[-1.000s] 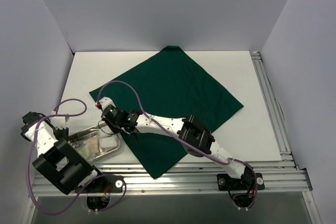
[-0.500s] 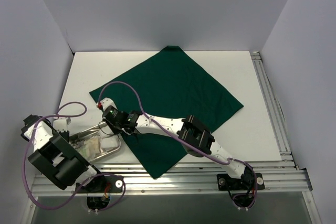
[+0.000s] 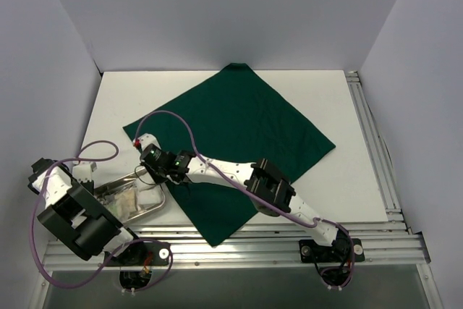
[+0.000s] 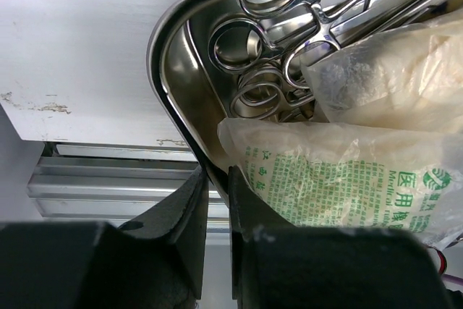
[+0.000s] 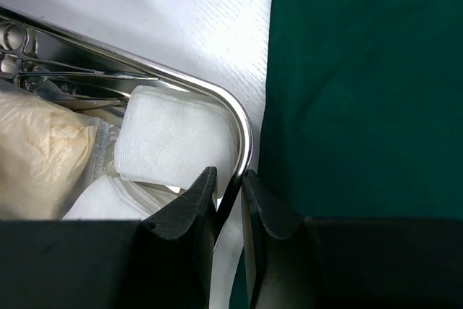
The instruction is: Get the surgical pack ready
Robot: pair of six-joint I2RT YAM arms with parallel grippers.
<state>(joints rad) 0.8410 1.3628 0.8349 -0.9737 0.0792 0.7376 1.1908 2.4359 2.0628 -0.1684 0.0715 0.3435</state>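
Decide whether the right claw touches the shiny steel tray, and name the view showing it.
Touching. The right wrist view shows the right claw closed on the shiny steel tray, its rim pinched between fingers.

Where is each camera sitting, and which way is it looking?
Top external: high behind the robot, looking down on the table, drape and tray; left arm and right arm show whole.
Left wrist: on the left arm, looking along the left end effector, shut on the tray's rim; instruments and a packet lie inside.
Right wrist: on the right arm, looking along the right end effector, shut on the tray's opposite end, beside gauze and drape.
Shared: all three see the tray.
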